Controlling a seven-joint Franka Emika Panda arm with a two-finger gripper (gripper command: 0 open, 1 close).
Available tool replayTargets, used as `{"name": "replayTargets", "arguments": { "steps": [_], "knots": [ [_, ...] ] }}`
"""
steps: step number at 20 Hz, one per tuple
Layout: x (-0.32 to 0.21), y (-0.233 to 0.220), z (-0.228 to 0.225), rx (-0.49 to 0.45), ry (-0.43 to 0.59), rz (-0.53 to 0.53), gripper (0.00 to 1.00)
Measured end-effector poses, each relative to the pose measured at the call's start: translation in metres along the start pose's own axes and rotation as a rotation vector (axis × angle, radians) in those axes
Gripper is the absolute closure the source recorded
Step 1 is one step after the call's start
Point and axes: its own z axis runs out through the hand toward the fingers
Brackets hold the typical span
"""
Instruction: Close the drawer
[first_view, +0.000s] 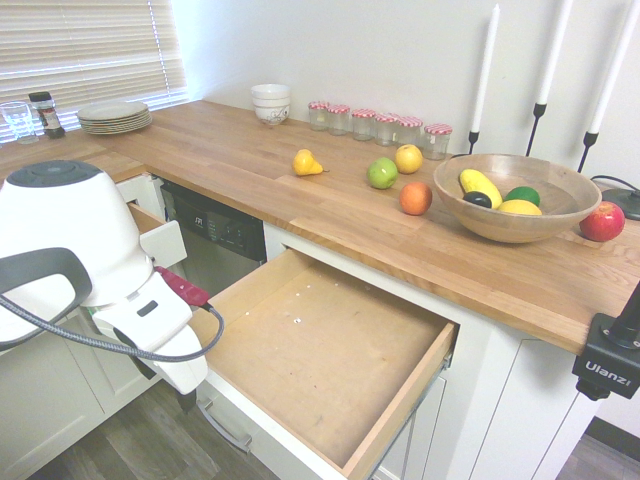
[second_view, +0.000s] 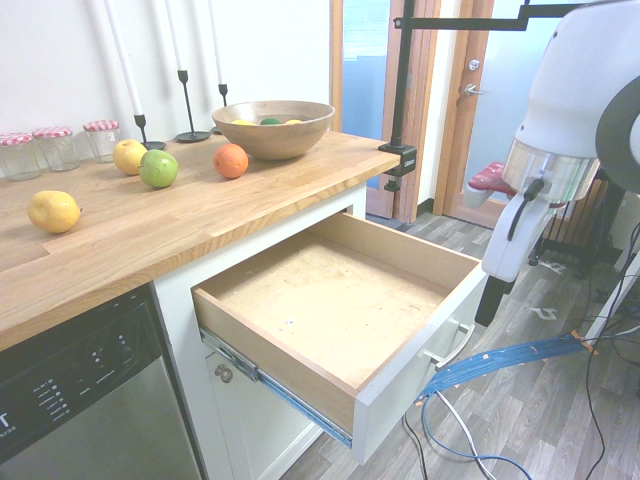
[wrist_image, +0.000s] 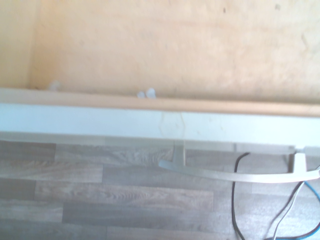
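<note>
The drawer (first_view: 320, 350) stands pulled far out from under the wooden counter, and its brown bottom (second_view: 340, 300) is bare. Its white front panel (wrist_image: 150, 122) carries a silver bar handle (wrist_image: 235, 175) on the floor side. My gripper (second_view: 493, 300) hangs open just outside the front panel, near the handle (second_view: 450, 345), and holds nothing. In the first exterior view the gripper (first_view: 187, 398) shows only as a dark tip below the white wrist, beside the drawer's front corner.
A smaller white-fronted drawer (first_view: 160, 235) stands partly open behind the arm. A dishwasher (first_view: 215, 235) sits between the two drawers. On the counter are a wooden fruit bowl (first_view: 515, 215), loose fruit, jars and candlesticks. Blue cables (second_view: 500, 365) lie on the floor.
</note>
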Motion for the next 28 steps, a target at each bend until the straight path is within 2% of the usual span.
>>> {"name": "replayTargets", "arguments": {
  "steps": [6, 12, 27, 28],
  "knots": [
    [0.000, 0.016, 0.059, -0.018, -0.032, 0.015, 0.00],
    [-0.003, 0.034, 0.097, -0.042, -0.064, 0.024, 0.00],
    [0.003, 0.044, 0.123, -0.029, -0.045, 0.019, 0.00],
    [0.003, 0.044, 0.124, -0.028, -0.042, 0.016, 1.00]
  ]
}}
